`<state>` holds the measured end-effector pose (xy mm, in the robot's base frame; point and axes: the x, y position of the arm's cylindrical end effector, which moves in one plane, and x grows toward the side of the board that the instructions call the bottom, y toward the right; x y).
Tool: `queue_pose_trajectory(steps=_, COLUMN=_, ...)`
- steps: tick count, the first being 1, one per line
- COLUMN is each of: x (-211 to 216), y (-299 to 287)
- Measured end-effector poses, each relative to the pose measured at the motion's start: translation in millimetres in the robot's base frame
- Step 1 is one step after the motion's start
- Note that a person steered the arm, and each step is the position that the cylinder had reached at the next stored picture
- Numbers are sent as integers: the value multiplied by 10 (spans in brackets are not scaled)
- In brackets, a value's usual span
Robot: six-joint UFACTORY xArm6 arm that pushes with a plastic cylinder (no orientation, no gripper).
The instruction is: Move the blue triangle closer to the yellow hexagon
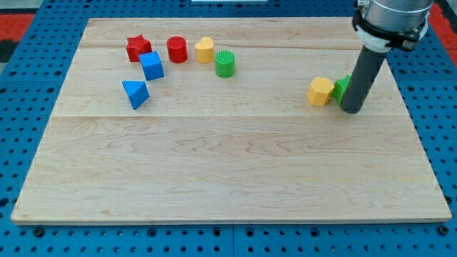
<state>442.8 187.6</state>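
Observation:
The blue triangle [135, 93] lies at the view's left on the wooden board [228, 171]. The yellow hexagon [320, 91] lies at the view's right, far from the triangle. My tip [350, 109] stands just right of the hexagon, with a green block [341, 88] between them, partly hidden behind the rod. The tip is far from the blue triangle.
A red star [137, 48], a blue cube [151, 66], a red cylinder [177, 50], a yellow heart-like block [205, 49] and a green cylinder [225, 63] cluster at the view's upper left. A blue pegboard [28, 86] surrounds the board.

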Motion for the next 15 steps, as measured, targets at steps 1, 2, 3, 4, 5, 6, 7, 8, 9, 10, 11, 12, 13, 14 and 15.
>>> queue_pose_trajectory(steps=1, x=297, y=-777)
queue_pose_trajectory(steps=2, x=297, y=-1940)
queue_pose_trajectory(steps=3, x=297, y=-2904)
queue_pose_trajectory(steps=4, x=163, y=-3669)
queue_pose_trajectory(steps=5, x=-188, y=-4002)
queue_pose_trajectory(steps=6, x=-423, y=-3902)
queue_pose_trajectory(steps=7, x=-474, y=-3494)
queue_pose_trajectory(steps=8, x=-506, y=-3071)
queue_pose_trajectory(steps=9, x=-507, y=-2685)
queue_pose_trajectory(steps=10, x=-521, y=-2309)
queue_pose_trajectory(steps=11, x=-538, y=-1996)
queue_pose_trajectory(steps=12, x=-673, y=-1952)
queue_pose_trajectory(steps=13, x=-807, y=-1809)
queue_pose_trajectory(steps=14, x=-860, y=-1692)
queue_pose_trajectory(steps=15, x=-864, y=-1483)
